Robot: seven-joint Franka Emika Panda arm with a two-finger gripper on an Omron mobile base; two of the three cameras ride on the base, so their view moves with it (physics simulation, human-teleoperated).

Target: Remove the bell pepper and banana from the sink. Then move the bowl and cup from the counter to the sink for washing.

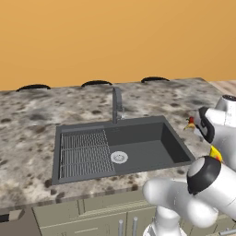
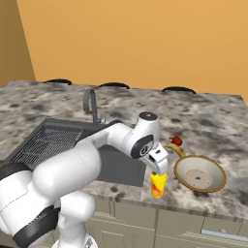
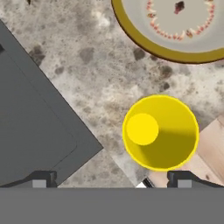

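Since the sink (image 1: 138, 138) basin is seen bare down to its round white drain (image 1: 119, 157), the fruit half of the job can be judged finished, and the red bell pepper (image 2: 177, 141) is parked on the tabletop (image 2: 213, 121) just behind the bowl (image 2: 199, 174), with a bit of yellow beside it that is probably the banana (image 2: 170, 145), though that can't be told for sure. The gripper (image 2: 160, 170) is hung right above the yellow cup (image 2: 158, 184), jaws spread wide and nothing held, which makes sense if the cup is meant to be straddled from the top. From the hand view the cup's (image 3: 160, 132) open mouth is looked straight into, but it's sat off to the right of the midpoint between the fingertips (image 3: 40, 179), so a small sideways correction is likely needed before a descent is made. The cup is stood upright near the front edge of the tabletop, between the sink's right wall and the bowl, so a clumsy nudge could get it tipped off the edge. The bowl is left close beside it to the right, its rim (image 3: 144, 41) caught at the top of the hand view, presumably queued for a later trip. The faucet (image 1: 117, 105) is stood at the back of the sink, well clear of all this.
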